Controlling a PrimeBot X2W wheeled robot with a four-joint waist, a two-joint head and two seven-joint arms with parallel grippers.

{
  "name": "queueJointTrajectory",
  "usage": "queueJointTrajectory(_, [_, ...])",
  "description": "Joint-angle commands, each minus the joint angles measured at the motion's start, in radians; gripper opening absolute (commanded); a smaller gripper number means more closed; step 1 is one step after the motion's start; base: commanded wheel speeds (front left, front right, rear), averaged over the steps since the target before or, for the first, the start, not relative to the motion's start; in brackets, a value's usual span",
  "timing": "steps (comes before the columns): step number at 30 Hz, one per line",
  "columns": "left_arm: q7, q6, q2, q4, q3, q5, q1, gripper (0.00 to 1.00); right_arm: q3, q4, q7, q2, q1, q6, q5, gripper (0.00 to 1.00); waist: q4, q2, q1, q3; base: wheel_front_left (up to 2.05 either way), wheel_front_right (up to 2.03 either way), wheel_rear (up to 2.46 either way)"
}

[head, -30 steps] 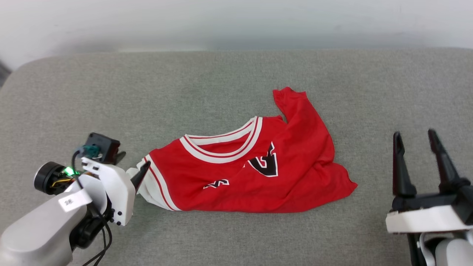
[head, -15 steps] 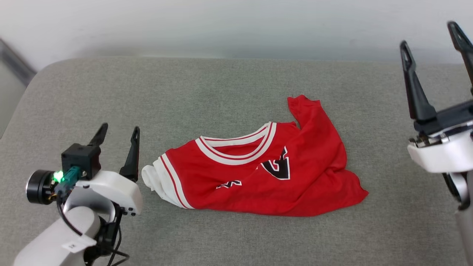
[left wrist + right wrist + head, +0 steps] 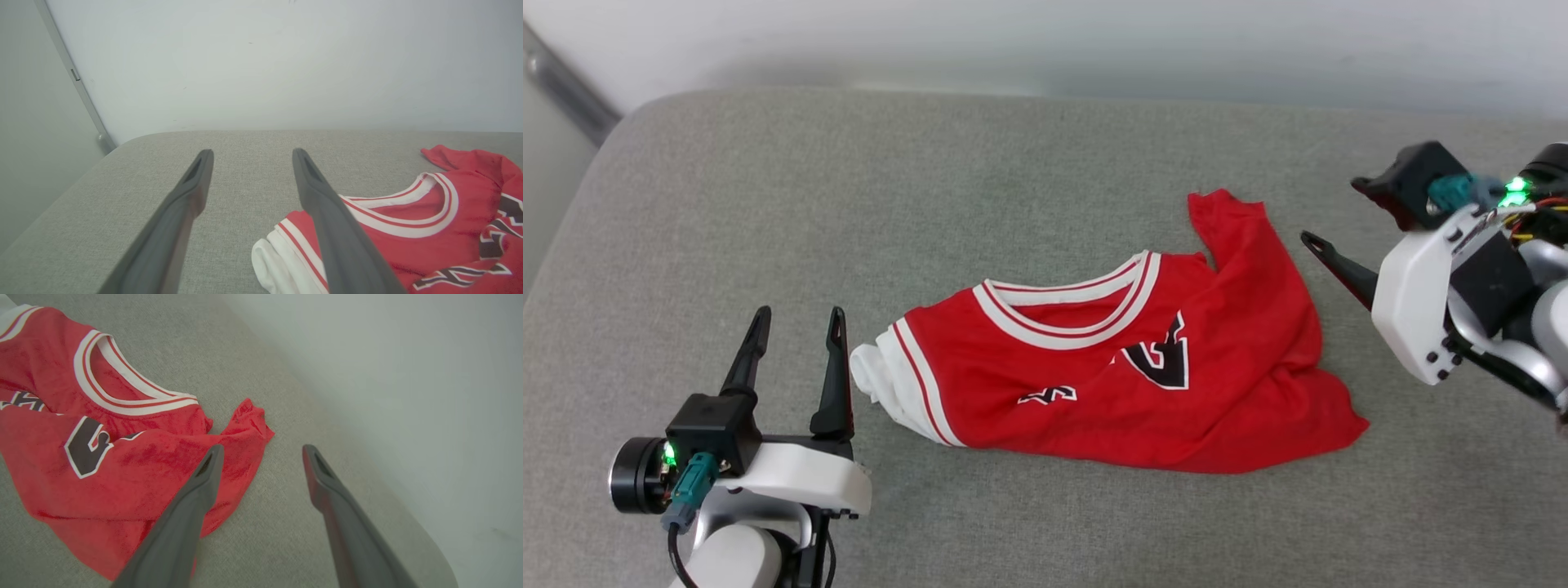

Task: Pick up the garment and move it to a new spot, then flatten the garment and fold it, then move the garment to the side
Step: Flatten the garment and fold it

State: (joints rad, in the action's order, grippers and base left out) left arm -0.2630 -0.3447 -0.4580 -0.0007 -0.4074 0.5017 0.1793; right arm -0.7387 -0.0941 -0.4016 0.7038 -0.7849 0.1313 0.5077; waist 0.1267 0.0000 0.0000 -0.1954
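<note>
The garment (image 3: 1127,384) is a bright red jersey with a white-and-red striped collar and black letters. It lies crumpled on the grey cushion (image 3: 1013,180), its white sleeve (image 3: 874,384) bunched at the left end. My left gripper (image 3: 799,318) stands open just left of that sleeve, not touching it. In the left wrist view the gripper (image 3: 252,153) is empty, with the garment (image 3: 408,220) to its right. My right gripper (image 3: 1331,214) hovers tilted at the garment's right edge. The right wrist view shows this gripper (image 3: 263,449) open above the garment's (image 3: 122,457) red corner.
A pale wall (image 3: 1045,41) runs along the cushion's far edge. At the far left the cushion rounds off beside a grey metal strip (image 3: 564,90). Bare grey fabric surrounds the garment on all sides.
The head camera shifted. My left gripper drew back from the white sleeve and turned its fingers level. My right gripper rose, then tilted in toward the garment's right edge. The garment kept its shape.
</note>
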Motion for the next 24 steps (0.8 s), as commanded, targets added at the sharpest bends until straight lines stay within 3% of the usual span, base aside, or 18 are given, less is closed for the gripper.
queueJointTrajectory(1, [-0.002, 0.013, 0.017, -0.004, 0.019, -0.020, -0.007, 1.00, -0.025, 0.006, -0.046, 0.018, -0.037, -0.001, 0.044, 1.00, 0.015, 0.0000, 0.0000, -0.021, 0.00, 0.00, 0.00])
queueJointTrajectory(6, [-0.002, 0.074, 0.106, -0.005, 0.093, -0.095, -0.007, 1.00, -0.154, -0.012, -0.287, 0.066, -0.118, -0.001, 0.241, 1.00, 0.043, 0.0000, 0.0000, -0.081, 0.00, 0.00, 0.00])
queueJointTrajectory(10, [-0.002, 0.120, 0.160, -0.002, 0.142, -0.155, 0.003, 1.00, -0.237, -0.058, -0.394, 0.059, -0.173, -0.001, 0.316, 1.00, 0.061, 0.0000, 0.0000, -0.129, 0.00, 0.00, 0.00])
queueJointTrajectory(18, [-0.002, 0.200, 0.260, 0.002, 0.223, -0.245, 0.030, 1.00, -0.447, -0.211, -0.439, -0.006, -0.180, 0.000, 0.357, 1.00, 0.075, 0.0000, 0.0000, -0.199, 0.00, 0.00, 0.00])
queueJointTrajectory(23, [-0.002, 0.243, 0.305, 0.022, 0.273, -0.291, 0.042, 1.00, -0.525, -0.275, -0.386, -0.040, -0.160, 0.001, 0.391, 1.00, 0.072, 0.0000, 0.0000, -0.200, 0.00, 0.00, 0.00])
queueJointTrajectory(24, [-0.002, 0.250, 0.310, 0.023, 0.284, -0.301, 0.042, 1.00, -0.529, -0.279, -0.363, -0.041, -0.172, 0.001, 0.390, 0.40, 0.068, 0.0000, 0.0000, -0.194, 0.00, 0.00, 0.00])
